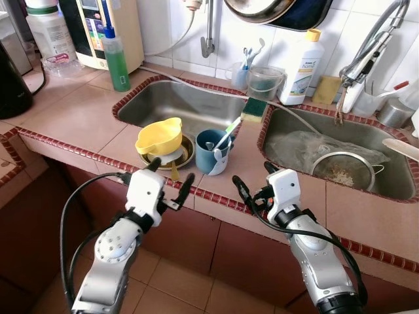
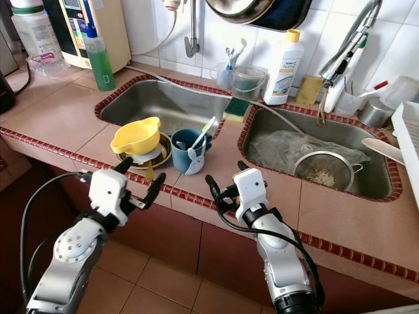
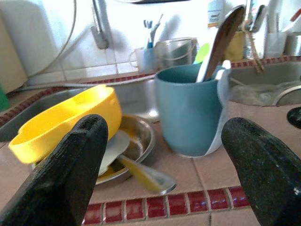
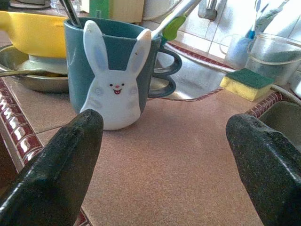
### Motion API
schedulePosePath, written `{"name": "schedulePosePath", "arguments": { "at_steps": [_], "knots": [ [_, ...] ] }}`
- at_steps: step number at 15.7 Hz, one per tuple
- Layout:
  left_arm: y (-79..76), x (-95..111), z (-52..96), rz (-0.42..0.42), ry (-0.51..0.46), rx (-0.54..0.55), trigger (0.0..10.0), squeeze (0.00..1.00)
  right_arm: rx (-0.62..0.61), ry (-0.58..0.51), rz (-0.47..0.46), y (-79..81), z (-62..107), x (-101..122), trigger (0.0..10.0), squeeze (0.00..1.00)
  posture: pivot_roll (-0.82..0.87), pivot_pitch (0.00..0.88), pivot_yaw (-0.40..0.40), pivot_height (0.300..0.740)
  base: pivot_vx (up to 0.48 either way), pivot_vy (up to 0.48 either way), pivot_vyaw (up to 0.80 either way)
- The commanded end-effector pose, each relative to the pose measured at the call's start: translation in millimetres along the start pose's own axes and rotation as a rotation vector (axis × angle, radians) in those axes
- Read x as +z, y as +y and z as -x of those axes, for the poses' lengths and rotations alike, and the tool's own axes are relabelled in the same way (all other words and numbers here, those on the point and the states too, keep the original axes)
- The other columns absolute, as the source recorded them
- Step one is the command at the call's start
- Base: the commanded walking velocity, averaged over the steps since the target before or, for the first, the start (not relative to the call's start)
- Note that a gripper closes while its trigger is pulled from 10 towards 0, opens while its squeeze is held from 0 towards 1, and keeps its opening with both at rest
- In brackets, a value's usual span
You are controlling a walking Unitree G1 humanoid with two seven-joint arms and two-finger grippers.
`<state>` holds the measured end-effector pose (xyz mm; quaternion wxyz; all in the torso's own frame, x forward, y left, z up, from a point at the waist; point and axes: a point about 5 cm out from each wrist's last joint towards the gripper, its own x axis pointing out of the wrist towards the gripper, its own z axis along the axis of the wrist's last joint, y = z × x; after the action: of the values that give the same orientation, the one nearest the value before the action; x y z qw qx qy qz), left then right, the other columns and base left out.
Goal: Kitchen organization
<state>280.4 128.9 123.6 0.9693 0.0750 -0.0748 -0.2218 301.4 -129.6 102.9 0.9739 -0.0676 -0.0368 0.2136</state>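
Both open grippers face the blue mug (image 1: pixel 211 152), seemingly near.

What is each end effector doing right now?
Left end effector: open, holding nothing, before the bowl.
Right end effector: open, holding nothing, near the mug.

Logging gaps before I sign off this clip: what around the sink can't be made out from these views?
- Blue mug: its contents below the rim, hidden by its own wall in every view.
- Steel plate: what lies on it, covered by the yellow bowl.
- Dark pan on the wall: cut off by the top edge in the eye views.
- White bottle: label print too small to read.
- Strainer: its contents too small to identify.
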Motion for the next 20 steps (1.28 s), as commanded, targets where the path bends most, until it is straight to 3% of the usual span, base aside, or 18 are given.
{"name": "schedulePosePath", "arguments": {
  "at_steps": [1, 12, 20],
  "knots": [
    [-3.6, 2.4, -6.5, -0.012, -0.012, -0.025, 10.0, 0.0, 0.002, -0.015, 0.017, -0.5, -1.4, 3.6, 10.0, 0.0, -0.03, 0.015, -0.027, 0.74, 0.0, 0.0, 0.0],
    [-23.7, 25.0, -52.0, 0.015, -0.111, -0.106, 10.0, 0.0, -0.01, -0.022, 0.021, 2.4, 1.8, 3.9, 10.0, 0.0, -0.07, 0.011, 0.005, 0.74, 0.0, 0.0, 0.0],
    [-31.9, 30.1, -63.3, 0.013, -0.135, -0.15, 10.0, 0.0, -0.029, -0.026, 0.017, 2.8, 3.3, 4.8, 10.0, 0.0, -0.08, 0.021, 0.023, 0.74, 0.0, 0.0, 0.0]
  ]
}}
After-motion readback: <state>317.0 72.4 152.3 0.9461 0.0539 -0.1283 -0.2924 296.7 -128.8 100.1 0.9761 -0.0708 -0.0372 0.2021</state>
